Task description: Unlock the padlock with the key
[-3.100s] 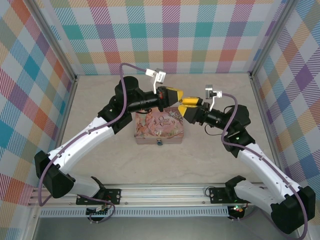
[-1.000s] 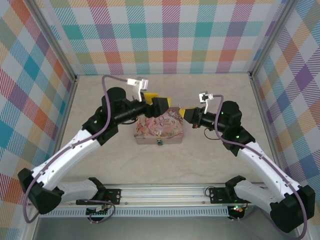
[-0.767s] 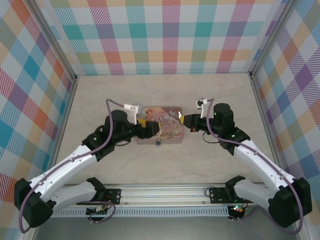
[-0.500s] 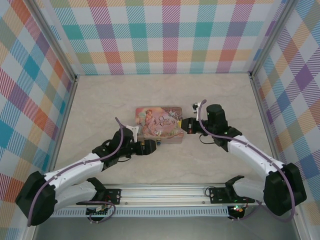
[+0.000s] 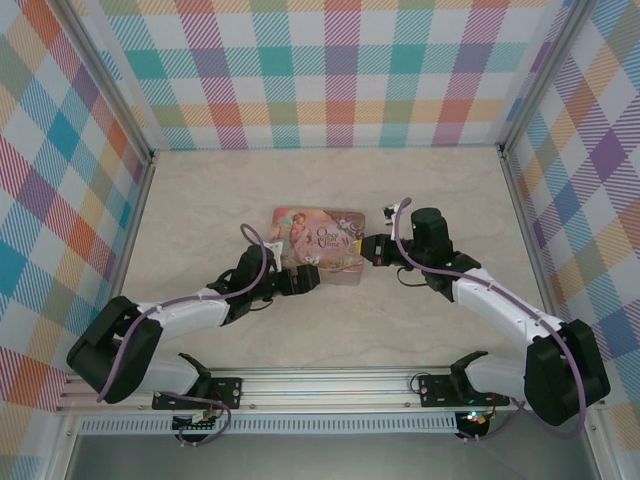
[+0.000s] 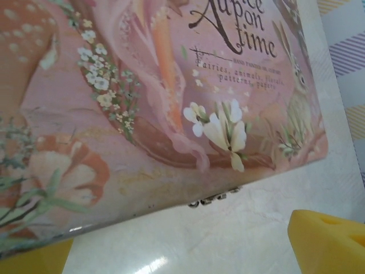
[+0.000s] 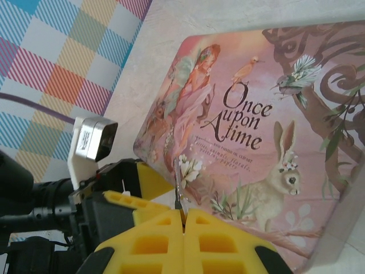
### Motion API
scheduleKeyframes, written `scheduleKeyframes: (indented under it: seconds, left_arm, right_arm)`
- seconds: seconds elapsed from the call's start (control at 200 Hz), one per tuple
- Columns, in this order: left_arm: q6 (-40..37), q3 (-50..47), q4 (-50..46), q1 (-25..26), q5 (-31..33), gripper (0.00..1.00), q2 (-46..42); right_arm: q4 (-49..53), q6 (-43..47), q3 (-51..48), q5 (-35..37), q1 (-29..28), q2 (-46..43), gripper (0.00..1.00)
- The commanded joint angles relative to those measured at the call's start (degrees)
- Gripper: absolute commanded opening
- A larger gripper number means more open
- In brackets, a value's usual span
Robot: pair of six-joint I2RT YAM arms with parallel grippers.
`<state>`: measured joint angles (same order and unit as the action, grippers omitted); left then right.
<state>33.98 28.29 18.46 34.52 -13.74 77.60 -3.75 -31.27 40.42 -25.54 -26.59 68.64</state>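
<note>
While both arms reached low over the pale worktop [image 5: 200, 200] in the overhead view, the pink illustrated tin [image 5: 318, 232] lay flat near the middle. The left hand [image 5: 303, 281] sat at the tin's near edge, left of centre; whether it touched the tin could not be told. The right hand [image 5: 371, 249] came in from the right and hovered above the tin's right edge.

From the left wrist, the tin's painted lid took up most of the picture. One yellow finger [image 6: 328, 242] sat at the lower right and the other in the lower left corner, so the left hand was spread wide with bare worktop between. A small silvery metal bit [image 6: 214, 199] poked out under the tin's front edge, between the fingers; whether it belonged to the padlock could not be told.

From the right wrist, the right hand's yellow fingers were pressed together, pinching the key [image 7: 177, 182], a thin silvery sliver pointing at the lid's edge by the white flowers. Just left of it were the left hand's yellow pad and its wrist camera [image 7: 91, 138].
</note>
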Motion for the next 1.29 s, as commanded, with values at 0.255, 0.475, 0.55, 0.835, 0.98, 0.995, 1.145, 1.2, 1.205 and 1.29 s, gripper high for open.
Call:
scheduleKeyframes:
  seconds: [0.255, 0.475, 0.55, 0.835, 0.98, 0.995, 1.145, 1.2, 1.205, 1.29]
  left_arm:
    - [-13.36, 6.67, 1.18, -4.33, -2.78, 0.88, 5.47]
    - [-16.56, 1.49, 0.00, -0.73, 3.64, 0.85, 1.35]
    - [-16.64, -0.09, 0.82, 0.89, 6.45, 0.84, 0.61]
    - [-20.27, -1.44, 5.40, 5.68, 11.76, 0.82, 4.37]
    - [-20.84, -0.71, 6.19, 8.49, 16.33, 0.78, 5.96]
    - [-20.86, -0.70, 6.20, 8.73, 16.96, 0.78, 6.09]
    - [-20.97, -0.70, 7.88, 10.43, 22.20, 0.73, 7.33]
    - [-20.97, -1.00, 9.05, 10.99, 24.56, 0.72, 7.90]
    - [-20.97, -1.02, 9.14, 11.00, 24.68, 0.72, 7.95]
    - [-20.97, -1.13, 10.79, 11.20, 26.57, 0.70, 8.74]
  right_arm:
    - [-0.30, -0.90, -0.37, -0.66, -0.15, 0.91, 0.03]
    - [-0.90, -0.34, -1.87, 0.76, -0.22, -0.18, 0.03]
    - [-1.62, 0.21, -1.78, 0.89, -0.22, 0.64, 0.03]
    - [-5.75, -2.98, 0.04, 0.65, -0.85, 5.52, 0.03]
    - [-3.58, -1.65, -0.08, 3.36, -1.62, 3.58, 0.03]
    - [-3.27, -1.41, 0.04, 3.61, -1.62, 3.35, 0.03]
    - [-1.61, -1.79, -0.32, 5.58, -1.62, 1.79, 0.03]
    - [-1.94, -2.67, -1.02, 5.85, -1.70, 1.17, 0.03]
    - [-1.94, -2.67, -1.02, 5.85, -1.70, 1.17, 0.03]
    - [-2.32, -3.10, -2.15, 6.05, -1.74, -0.07, 0.03]
